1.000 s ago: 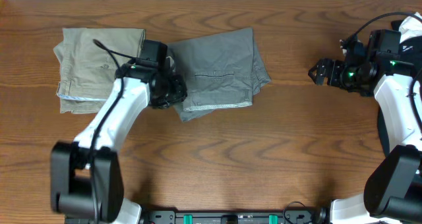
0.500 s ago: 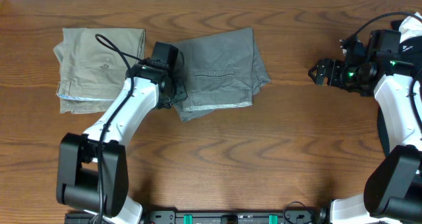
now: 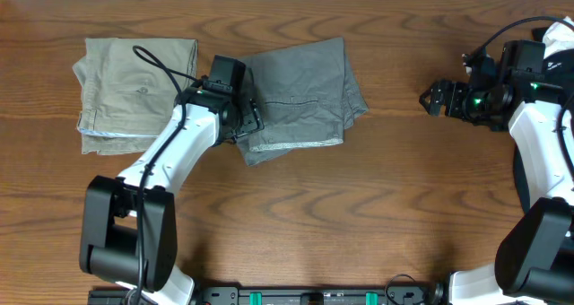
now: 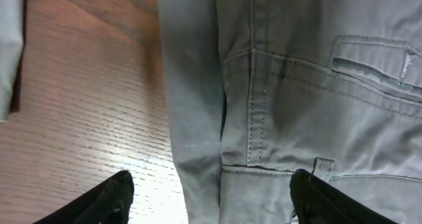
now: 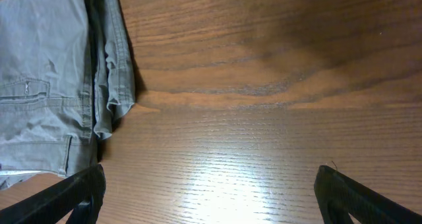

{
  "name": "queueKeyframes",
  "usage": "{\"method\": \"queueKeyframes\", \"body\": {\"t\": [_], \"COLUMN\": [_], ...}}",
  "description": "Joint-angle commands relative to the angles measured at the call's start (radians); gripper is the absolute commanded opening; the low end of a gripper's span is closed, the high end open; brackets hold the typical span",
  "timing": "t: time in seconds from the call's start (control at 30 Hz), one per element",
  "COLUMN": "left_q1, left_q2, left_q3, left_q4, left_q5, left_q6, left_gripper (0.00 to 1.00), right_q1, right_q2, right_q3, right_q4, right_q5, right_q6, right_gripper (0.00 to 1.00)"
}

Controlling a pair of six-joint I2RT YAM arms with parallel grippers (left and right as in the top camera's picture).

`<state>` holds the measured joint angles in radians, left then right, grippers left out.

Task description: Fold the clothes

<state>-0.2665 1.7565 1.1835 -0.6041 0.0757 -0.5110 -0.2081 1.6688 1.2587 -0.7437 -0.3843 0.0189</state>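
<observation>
Garment position: mid-grey woven cotton shorts (image 3: pixel 300 94), folded into a rough rectangle, lie flat on the brown wood-grain surface (image 3: pixel 359 206). They sit in the far half, slightly left of centre. The near edge of the fold is uneven, and a layered corner sticks out on the right side. The left wrist view shows a stitched welt pocket (image 4: pixel 369 62), double-stitched seams and a belt loop (image 4: pixel 321 168) on the upper layer.

A folded pair of khaki-beige trousers (image 3: pixel 126 94) lies just left of the shorts, with a strip of bare wood between the two.

The left fingers (image 4: pixel 112 197) are over the near-left edge of the shorts and are spread wide apart. One tip is above bare wood and the other above the grey fabric, so they straddle the folded edge. Contact with the cloth cannot be determined.

The right fingers (image 5: pixel 72 197) are over bare wood on the right side, well apart from the shorts. They are also spread wide apart and point left toward the garment's right edge.
</observation>
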Motion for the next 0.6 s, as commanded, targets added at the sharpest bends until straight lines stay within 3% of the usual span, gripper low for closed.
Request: {"method": "queueKeyframes", "body": {"t": [0.0, 0.13, 0.57], "left_q1": [-0.011, -0.035, -0.065], "left_q2": [0.044, 0.090, 0.185], "left_q3": [-0.005, -0.005, -0.005], "left_q4": [0.000, 0.017, 0.038], "left_q5": [-0.002, -0.002, -0.002], "left_q6": [-0.003, -0.003, -0.003], "left_gripper": [0.79, 0.87, 0.90], "right_q1": [-0.002, -0.002, -0.002], "right_q2": [0.002, 0.002, 0.002], "right_q3": [0.003, 0.003, 0.003], "right_q4": [-0.001, -0.001, -0.001], "right_q5": [0.000, 0.000, 0.000], "right_q6": [0.010, 0.010, 0.010], "right_gripper": [0.99, 0.99, 0.99]}}
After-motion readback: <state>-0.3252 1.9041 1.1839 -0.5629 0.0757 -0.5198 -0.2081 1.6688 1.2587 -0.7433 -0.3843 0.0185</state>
